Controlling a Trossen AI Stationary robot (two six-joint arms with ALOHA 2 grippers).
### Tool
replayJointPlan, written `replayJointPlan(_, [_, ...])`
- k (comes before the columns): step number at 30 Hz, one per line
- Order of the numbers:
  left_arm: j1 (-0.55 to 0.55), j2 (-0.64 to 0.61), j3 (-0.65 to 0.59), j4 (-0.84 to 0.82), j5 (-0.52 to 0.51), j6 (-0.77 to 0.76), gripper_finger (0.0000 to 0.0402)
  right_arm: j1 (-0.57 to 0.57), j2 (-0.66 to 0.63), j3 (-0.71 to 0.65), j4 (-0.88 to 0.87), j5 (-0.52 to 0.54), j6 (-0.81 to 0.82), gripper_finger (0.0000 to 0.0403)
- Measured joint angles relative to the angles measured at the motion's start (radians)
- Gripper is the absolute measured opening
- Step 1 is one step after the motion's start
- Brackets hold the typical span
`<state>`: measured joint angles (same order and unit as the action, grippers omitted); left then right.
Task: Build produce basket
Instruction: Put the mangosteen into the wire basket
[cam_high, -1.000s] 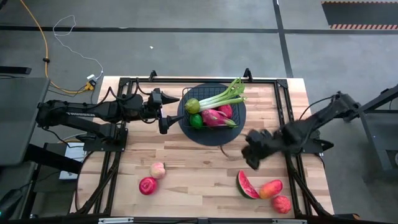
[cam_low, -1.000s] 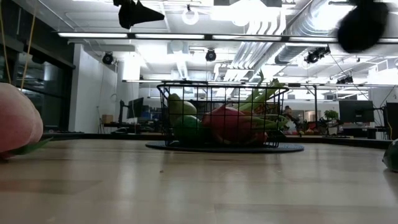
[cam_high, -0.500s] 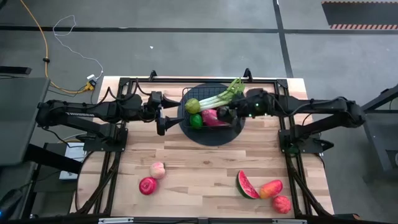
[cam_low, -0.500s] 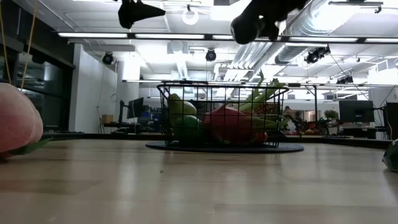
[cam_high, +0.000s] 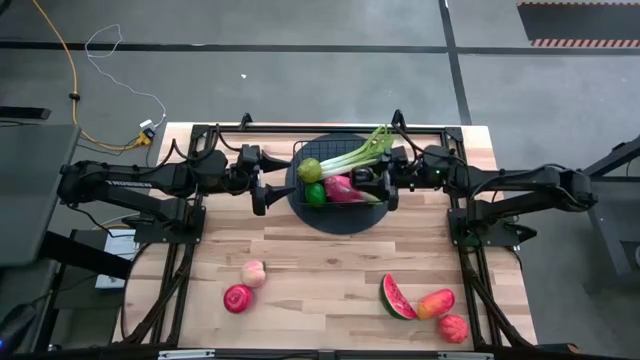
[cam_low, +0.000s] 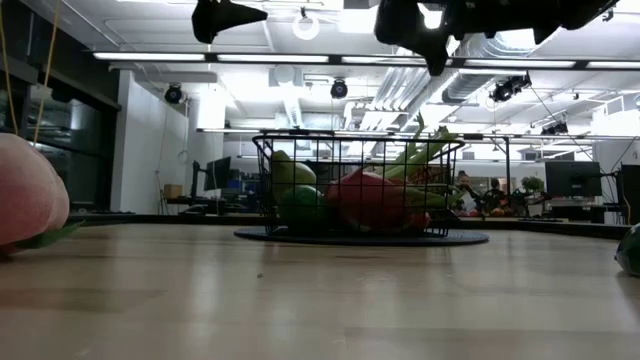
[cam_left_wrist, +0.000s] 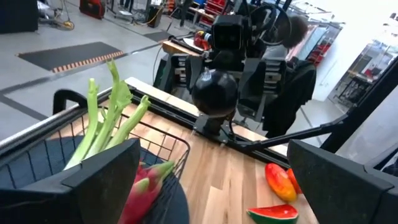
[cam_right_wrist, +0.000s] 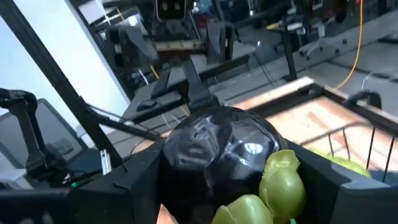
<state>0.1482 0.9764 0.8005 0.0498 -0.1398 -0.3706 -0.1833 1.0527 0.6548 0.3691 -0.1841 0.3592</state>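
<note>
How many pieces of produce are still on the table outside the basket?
5: a peach and red apple near the front left; a watermelon slice, mango and red fruit front right.

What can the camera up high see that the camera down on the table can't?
Only the high view shows the whole watermelon slice, the mango and two red fruits near the front edge, plus both whole arms. Only the low view shows the room's ceiling lights and a big peach up close. Both show the basket on its dark round mat, holding the pink dragon fruit, and the right gripper above it.
</note>
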Motion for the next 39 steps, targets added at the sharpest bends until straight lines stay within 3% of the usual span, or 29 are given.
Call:
replayJointPlan(8, [0.000,0.000,0.000,0.000,-0.002,0.056,0.0392,0.000,0.000,0.005,-0.006,0.004,-0.002,0.0250])
replayJointPlan(13, [0.000,0.000,0.000,0.000,-0.002,0.056,0.0392,-0.001,0.001,0.033,-0.051,0.109,-0.002,0.0250])
replayJointPlan(18, [0.000,0.000,0.000,0.000,-0.009,0.060,0.0392,-0.032,0.056,0.218,-0.420,0.194,-0.002,0.0250])
replayJointPlan(22, [0.001,0.000,0.000,0.000,-0.046,0.060,0.0392,-0.088,0.169,0.397,-0.809,0.208,0.003,0.0250])
replayJointPlan(25, [0.002,0.000,0.000,0.000,-0.054,0.060,0.0392,-0.118,0.267,0.479,-1.006,0.210,-0.025,0.0250])
replayJointPlan(32, [0.001,0.000,0.000,-0.002,-0.055,0.060,0.0392,-0.131,0.412,0.515,-1.007,0.212,-0.127,0.0250])
replayJointPlan(39, [0.001,0.001,0.000,-0.012,-0.058,0.060,0.0392,-0.131,0.473,0.515,-1.060,0.235,-0.262,0.0250])
